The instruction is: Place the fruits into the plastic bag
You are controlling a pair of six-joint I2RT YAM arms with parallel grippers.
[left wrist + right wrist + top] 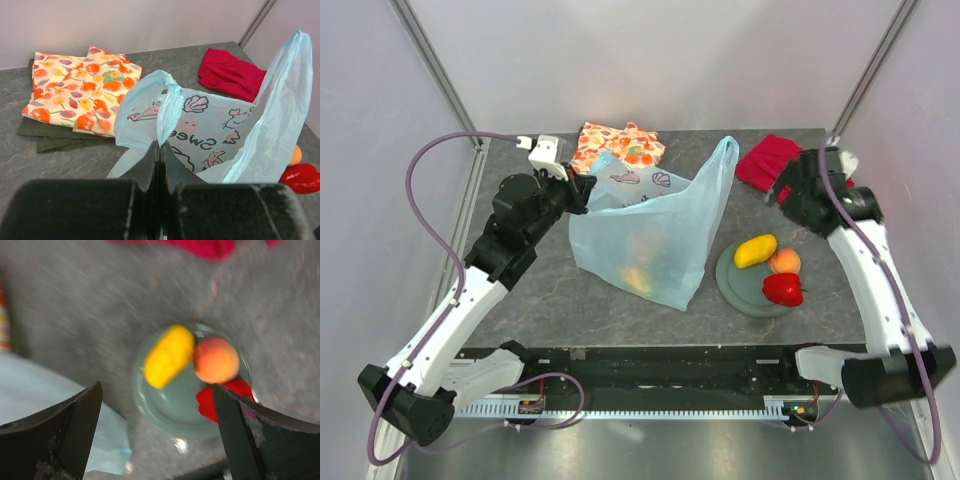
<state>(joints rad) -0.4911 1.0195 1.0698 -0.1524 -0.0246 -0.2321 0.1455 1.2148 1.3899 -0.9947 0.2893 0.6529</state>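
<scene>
Left fingers (148,167): pressed together, pinching one loop handle of the plastic bag (655,235) and holding it up. The bag stands mid-bench (540,300), mouth upward. An orange-yellow blur shows through its wall, too vague to name. Floral cloth (618,145) lies behind the bag. Right of the bag: plate (735,282) carrying a yellow mango piece (755,250), a peach (785,262) and a red pepper piece (782,289), bunched together. Red cloth (767,160) at back right. Right fingers (75,422): spread wide, holding nothing, above the plate.
</scene>
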